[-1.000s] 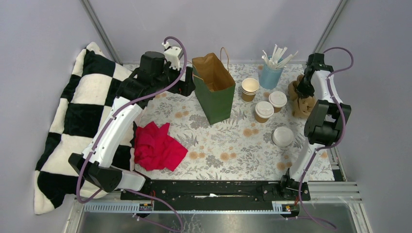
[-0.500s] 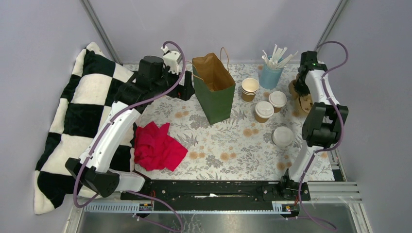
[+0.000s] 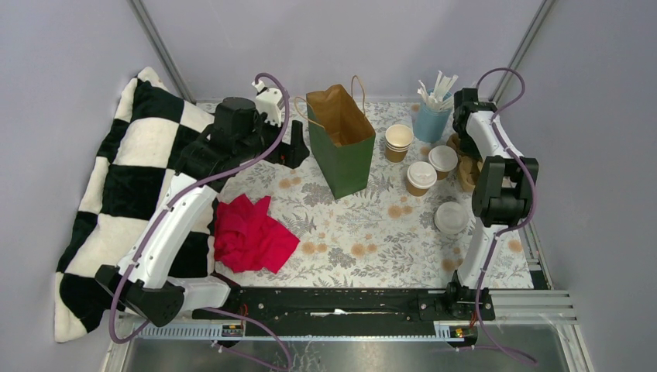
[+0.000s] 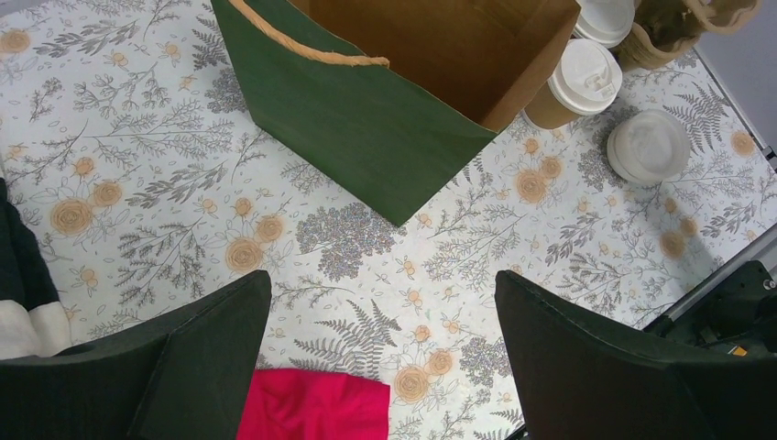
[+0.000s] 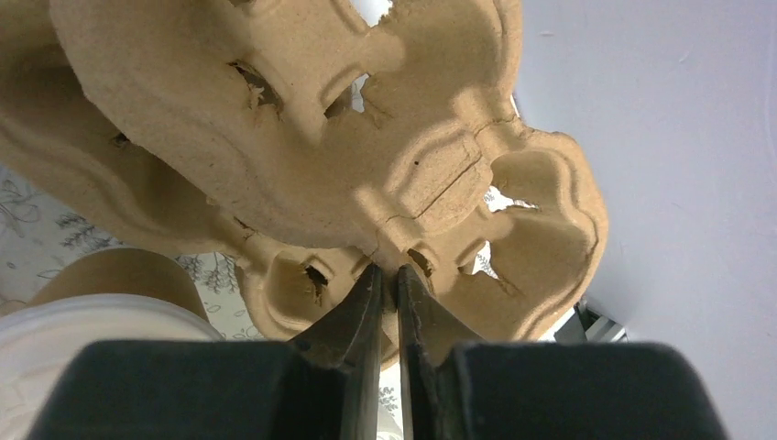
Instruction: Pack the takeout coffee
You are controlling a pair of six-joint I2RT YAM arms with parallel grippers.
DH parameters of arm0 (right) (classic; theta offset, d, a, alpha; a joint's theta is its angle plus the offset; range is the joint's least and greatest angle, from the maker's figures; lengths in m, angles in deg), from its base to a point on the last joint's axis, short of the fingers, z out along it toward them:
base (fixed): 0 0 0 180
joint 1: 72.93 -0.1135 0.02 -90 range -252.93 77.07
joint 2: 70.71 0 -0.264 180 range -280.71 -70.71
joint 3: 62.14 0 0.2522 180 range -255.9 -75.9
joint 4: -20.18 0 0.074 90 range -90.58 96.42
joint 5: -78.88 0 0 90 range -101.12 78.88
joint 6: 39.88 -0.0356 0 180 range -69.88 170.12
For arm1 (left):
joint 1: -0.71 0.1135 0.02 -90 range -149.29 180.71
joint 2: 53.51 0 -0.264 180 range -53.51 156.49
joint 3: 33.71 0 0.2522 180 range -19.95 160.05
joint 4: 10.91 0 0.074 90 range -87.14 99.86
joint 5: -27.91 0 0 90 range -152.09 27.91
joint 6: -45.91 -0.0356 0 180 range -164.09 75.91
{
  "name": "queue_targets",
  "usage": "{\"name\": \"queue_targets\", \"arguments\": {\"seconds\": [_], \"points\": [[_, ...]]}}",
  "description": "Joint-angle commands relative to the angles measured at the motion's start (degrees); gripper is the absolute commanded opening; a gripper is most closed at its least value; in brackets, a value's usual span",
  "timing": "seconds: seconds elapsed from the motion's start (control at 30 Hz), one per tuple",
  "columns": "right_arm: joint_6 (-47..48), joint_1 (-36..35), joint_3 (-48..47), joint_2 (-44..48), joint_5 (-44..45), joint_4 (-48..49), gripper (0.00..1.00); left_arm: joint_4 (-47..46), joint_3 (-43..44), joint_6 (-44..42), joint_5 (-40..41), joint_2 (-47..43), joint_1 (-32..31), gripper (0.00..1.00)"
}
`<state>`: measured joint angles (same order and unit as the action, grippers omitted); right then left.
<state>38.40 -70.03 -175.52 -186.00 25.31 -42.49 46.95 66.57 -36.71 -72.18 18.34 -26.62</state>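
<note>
Two takeout coffee cups, tan with white lids, stand right of the open green bag (image 3: pixel 341 147): one (image 3: pixel 421 177) in front, one (image 3: pixel 443 159) behind. The left wrist view has the bag (image 4: pixel 366 128) and the front cup (image 4: pixel 575 81). My left gripper (image 3: pixel 300 147) hovers left of the bag, open, nothing between its fingers (image 4: pixel 382 280). My right gripper (image 5: pixel 388 270) is shut on the rim of a brown pulp cup carrier (image 5: pixel 321 137), held tilted just right of the rear cup (image 5: pixel 101 321). From above, the carrier (image 3: pixel 468 175) is partly hidden by the right arm.
A stack of lidless paper cups (image 3: pixel 399 141) and a blue cup of white sticks (image 3: pixel 431 116) stand behind the coffees. Loose white lids (image 3: pixel 451 218) lie near the right arm. A red cloth (image 3: pixel 248 234) lies front left, beside a checkered blanket (image 3: pixel 116 178).
My right arm has turned its gripper, keeping the pulp carrier close to the lidded cups. The left arm has drifted slightly toward the front and stays open.
</note>
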Motion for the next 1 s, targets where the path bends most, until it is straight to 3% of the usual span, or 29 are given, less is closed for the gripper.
{"name": "queue_targets", "arguments": {"seconds": [0.0, 0.3, 0.4, 0.53, 0.77, 0.97], "points": [[-0.5, -0.1, 1.2, 3.8, 1.8, 0.0, 0.0, -1.6, -0.1, -0.4, 0.5, -1.9, -0.3, 0.96], [-3.8, 0.0, -8.8, 11.2, -1.0, -9.8, 0.0, -1.5, -0.4, -0.1, 1.5, -2.1, -2.0, 0.96], [0.0, -0.1, -9.3, 15.7, -17.0, -11.9, 0.0, -1.8, -1.1, 1.4, 2.0, -2.1, -3.2, 0.97], [2.0, -2.5, -0.2, 26.9, -36.7, -6.7, 0.0, -2.3, 0.3, 5.7, -1.2, -1.6, -3.3, 0.96], [-1.2, -16.4, 13.1, 43.4, -42.6, -2.3, 0.0, -1.3, 7.0, 17.0, -4.3, -0.3, -0.8, 0.92], [-0.2, -30.5, 21.0, 49.6, -41.2, -1.3, 0.0, -16.3, -2.7, 37.5, -18.8, -2.5, -1.5, 0.85]]}}
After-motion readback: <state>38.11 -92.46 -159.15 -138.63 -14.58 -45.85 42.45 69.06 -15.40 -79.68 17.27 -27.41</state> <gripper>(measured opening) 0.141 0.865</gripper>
